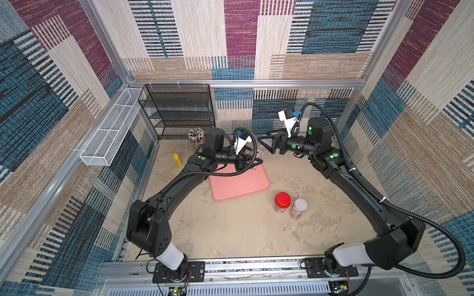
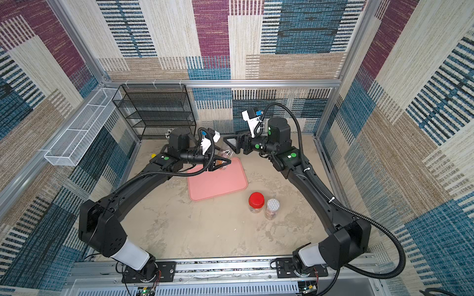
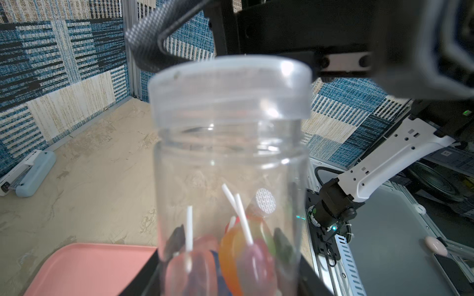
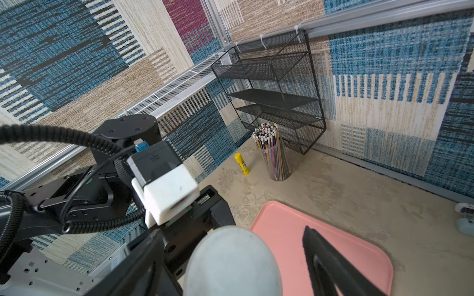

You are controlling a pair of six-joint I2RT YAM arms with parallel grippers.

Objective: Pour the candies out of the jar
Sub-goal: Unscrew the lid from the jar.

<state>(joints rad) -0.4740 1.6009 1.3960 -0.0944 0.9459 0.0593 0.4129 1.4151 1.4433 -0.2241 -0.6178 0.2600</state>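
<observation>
The jar (image 3: 230, 179), its clear lid (image 3: 230, 87) on and a few candies (image 3: 230, 256) at its bottom, too overlapped to count, is clamped in the left gripper (image 2: 224, 162) at the far edge of the one pink tray (image 1: 241, 184). The right gripper (image 1: 265, 141) has its jaws apart on either side of the lid. Two more jars, a red-topped jar (image 1: 282, 201) and a pattern-topped jar (image 1: 300, 205), stand side by side nearer the front, while one pencil cup (image 4: 273, 153) and one glue stick (image 4: 242, 163) sit by the black shelf (image 4: 277, 97).

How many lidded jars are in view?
3. A clear plastic jar with translucent lid, in the left gripper by the pink tray's far edge; a red-lidded jar and a silver-lidded jar side by side on the beige table.
</observation>
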